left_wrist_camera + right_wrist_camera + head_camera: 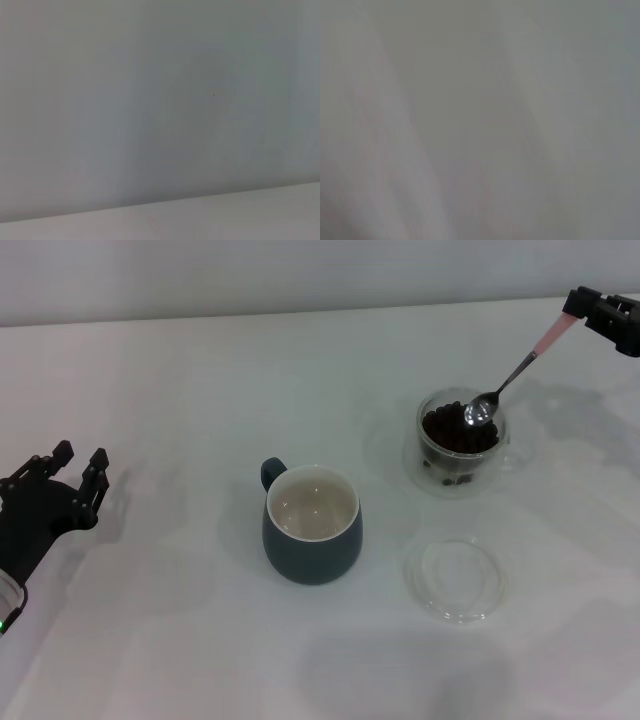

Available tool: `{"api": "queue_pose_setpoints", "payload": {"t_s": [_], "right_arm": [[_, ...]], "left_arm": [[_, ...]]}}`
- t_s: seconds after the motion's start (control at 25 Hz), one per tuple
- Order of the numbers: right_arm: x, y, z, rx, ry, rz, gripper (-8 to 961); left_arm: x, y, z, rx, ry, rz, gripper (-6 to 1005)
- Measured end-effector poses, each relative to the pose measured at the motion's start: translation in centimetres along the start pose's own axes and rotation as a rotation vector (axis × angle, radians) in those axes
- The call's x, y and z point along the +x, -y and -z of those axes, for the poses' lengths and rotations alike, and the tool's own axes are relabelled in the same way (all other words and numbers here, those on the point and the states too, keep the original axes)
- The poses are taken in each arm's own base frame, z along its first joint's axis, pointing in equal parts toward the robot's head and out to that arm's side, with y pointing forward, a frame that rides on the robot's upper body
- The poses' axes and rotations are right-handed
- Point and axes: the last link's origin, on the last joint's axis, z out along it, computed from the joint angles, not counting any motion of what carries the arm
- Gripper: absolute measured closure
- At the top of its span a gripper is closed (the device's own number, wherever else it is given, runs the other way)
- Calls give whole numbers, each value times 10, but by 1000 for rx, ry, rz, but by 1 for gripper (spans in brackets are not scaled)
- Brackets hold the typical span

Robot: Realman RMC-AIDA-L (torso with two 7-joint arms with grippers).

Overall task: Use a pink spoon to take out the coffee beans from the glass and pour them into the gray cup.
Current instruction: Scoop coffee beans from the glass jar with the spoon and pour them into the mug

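Clerk: Coffee beans (455, 432), item one: heaped in the glass (437, 467), right of centre on the white table (180, 640).

Checker: Nearest things first, please.

Clerk: Flat clear glass saucer (456, 579), nearest, in front of the glass. Gray cup (311, 523), centre, handle turned away, off-white inside, no beans showing in it. Left gripper (63, 472), at the left edge, fingers spread and holding nothing, arm cut off by the frame.

Checker: And the spoon?

Clerk: Pink spoon (512, 376), tilted, silver bowl over the beans; touching them or not, cannot tell. Right gripper (585, 307), farthest, partly cut off at the right edge, pinches the handle's pink end. Right wrist view: only blurred grey; left: grey wall above the pale table's edge.
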Motion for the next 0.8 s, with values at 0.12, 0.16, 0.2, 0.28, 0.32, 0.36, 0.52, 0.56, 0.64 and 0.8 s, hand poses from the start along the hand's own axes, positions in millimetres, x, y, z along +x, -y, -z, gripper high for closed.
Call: {"api": "queue_pose_setpoints", "payload": {"t_s": [0.12,0.16,0.2,0.28,0.32,0.36,0.52,0.56,0.64,0.8], "right_arm": [[-1,1,-1,4,0,0,809],[-1,1,-1,5,0,-1,809],[-1,1,-1,5,0,-2,809],[-1,1,-2,4,-1,-3,809],[-1,1,-2,4,-2,-3,809],[-1,1,-2,3,-3,-3,809],[1,0,-3,-1,-13,-8,809],[2,-1,-3,-2,-16,-9,809],[3,-1,-4,-6,-19,-12,808],[4,-3,-5,-12,-25,-26,808]], "left_arm": [[1,0,-1,-1,-1,-3,586],[1,1,-1,-1,0,-4,586],[1,1,-1,-1,1,-5,586],[0,1,-1,-1,3,-6,586],[0,1,-1,-1,3,-6,586],[1,1,-1,-1,3,-6,586],[1,2,-2,0,1,-7,587],[1,2,-2,-1,1,-8,587],[2,2,-3,-3,-1,-10,587],[3,2,-4,-4,-2,-11,587]]}}
